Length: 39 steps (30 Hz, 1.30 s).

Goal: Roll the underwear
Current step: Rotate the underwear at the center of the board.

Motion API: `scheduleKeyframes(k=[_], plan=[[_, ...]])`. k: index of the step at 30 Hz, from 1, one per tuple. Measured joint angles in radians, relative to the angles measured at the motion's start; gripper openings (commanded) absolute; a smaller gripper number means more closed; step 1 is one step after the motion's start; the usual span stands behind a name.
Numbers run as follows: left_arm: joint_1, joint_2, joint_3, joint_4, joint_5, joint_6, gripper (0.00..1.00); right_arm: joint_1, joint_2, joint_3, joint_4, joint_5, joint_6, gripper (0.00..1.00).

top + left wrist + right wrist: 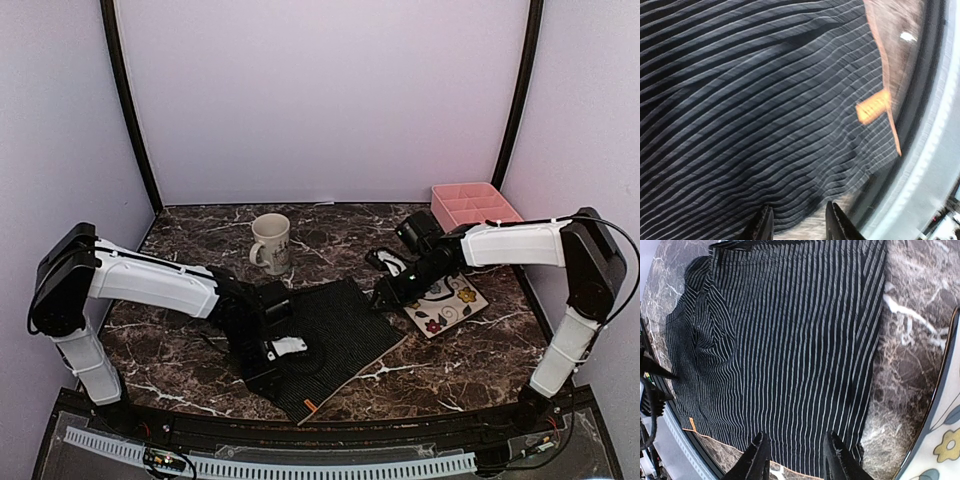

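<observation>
Black ribbed cloth, the underwear [335, 335], lies spread mostly flat in the middle of a dark marble table [190, 235] in the overhead view. We see the left gripper [285, 350] low over the cloth's near left part, and the right gripper [385, 298] at its far right corner. A cream mug [271, 243] stands behind the cloth. A flowered plate [450, 300] lies just beside the right gripper, and a pink compartment tray [475, 205] sits at the back right. We find no other garment in this view.

From the left wrist, striped fabric fills almost the whole frame, with an orange tag [872, 107] near its hem. The two fingers [762, 227] stand apart at the bottom, right over the cloth's edge. We see nothing pinched between them.

From the right wrist, the garment stretches away flat, but bunched and folded along its left side. This gripper's fingers [759, 455] are also apart above the near hem, with cloth showing in the gap but no grip that we can make out.

We judge the rolling as not yet begun: the cloth is only bunched and folded at its left side. What remains is taking hold of an edge and turning it over itself along the whole length.
</observation>
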Motion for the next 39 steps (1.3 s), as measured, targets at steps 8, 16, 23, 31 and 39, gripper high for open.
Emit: scheduleKeyframes(k=[8, 16, 23, 31, 39], plan=[[0.061, -0.162, 0.01, 0.063, 0.07, -0.053, 0.4, 0.006, -0.006, -0.022, -0.014, 0.0, 0.01, 0.24], [0.195, -0.085, 0.065, 0.129, -0.076, -0.037, 0.38, 0.081, -0.014, -0.101, -0.014, 0.026, 0.068, 0.14], [0.19, 0.004, 0.023, 0.124, -0.121, -0.003, 0.38, 0.081, 0.073, -0.062, -0.038, 0.124, 0.077, 0.08], [0.098, -0.031, -0.049, 0.121, -0.08, -0.013, 0.37, 0.079, 0.282, 0.238, -0.078, 0.216, 0.014, 0.08], [-0.032, -0.017, -0.037, 0.088, 0.082, -0.051, 0.36, 0.076, 0.343, 0.372, -0.152, 0.272, -0.08, 0.1]])
